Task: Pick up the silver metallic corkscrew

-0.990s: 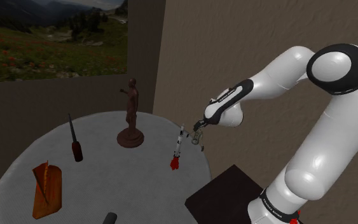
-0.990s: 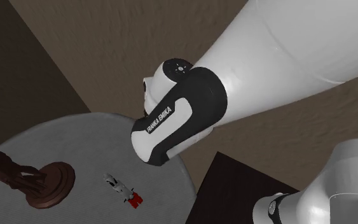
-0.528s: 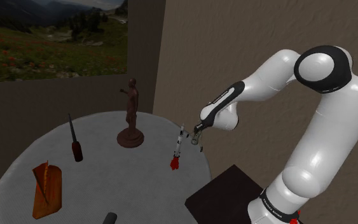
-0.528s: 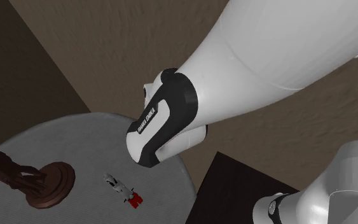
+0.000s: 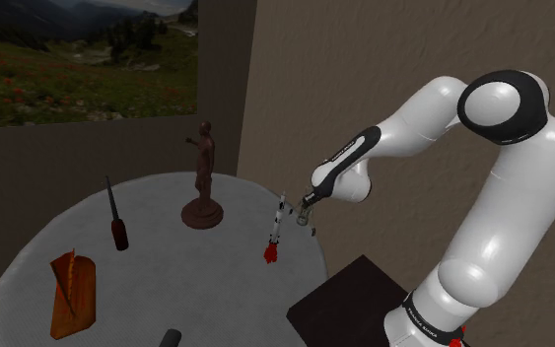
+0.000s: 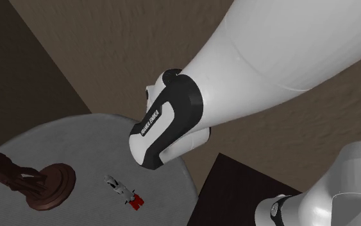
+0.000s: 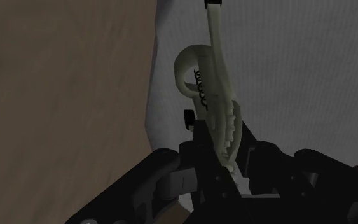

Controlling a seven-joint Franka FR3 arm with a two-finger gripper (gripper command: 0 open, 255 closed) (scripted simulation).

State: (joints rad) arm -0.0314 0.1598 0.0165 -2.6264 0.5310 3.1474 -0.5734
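Reaching up from the stand (image 5: 356,294) and bending toward the shoulder view's left, the arm folds at its elbow and slopes its forearm down to the pincer (image 5: 311,201); the pincer hangs over the rim of the round grey tabletop (image 5: 167,266) on that view's right; the corkscrew (image 5: 307,213), pale and small, hangs from it with its long axis roughly upright, just beside a white and red rocket (image 5: 274,233) that lies on the tabletop; whether its lower end touches the surface I cannot tell; a brown statue (image 5: 203,177), a dark tool (image 5: 115,215), a wooden piece (image 5: 73,286) and a dark cylinder (image 5: 170,338) stand or lie further along.

From the second exterior view the arm's white and black wrist link (image 6: 169,125) hangs above the tabletop (image 6: 76,138); the rocket (image 6: 124,191) lies below it, near the statue's round base (image 6: 47,186).

Along the wrist view the pincer (image 7: 225,145) is clenched on the corkscrew (image 7: 219,95); both black fingers (image 7: 199,143) press its toothed lower part; its long axis runs straight away from the pincer, a curved arm and the dark spiral (image 7: 201,89) to one side, with the pale tabletop (image 7: 298,76) behind.
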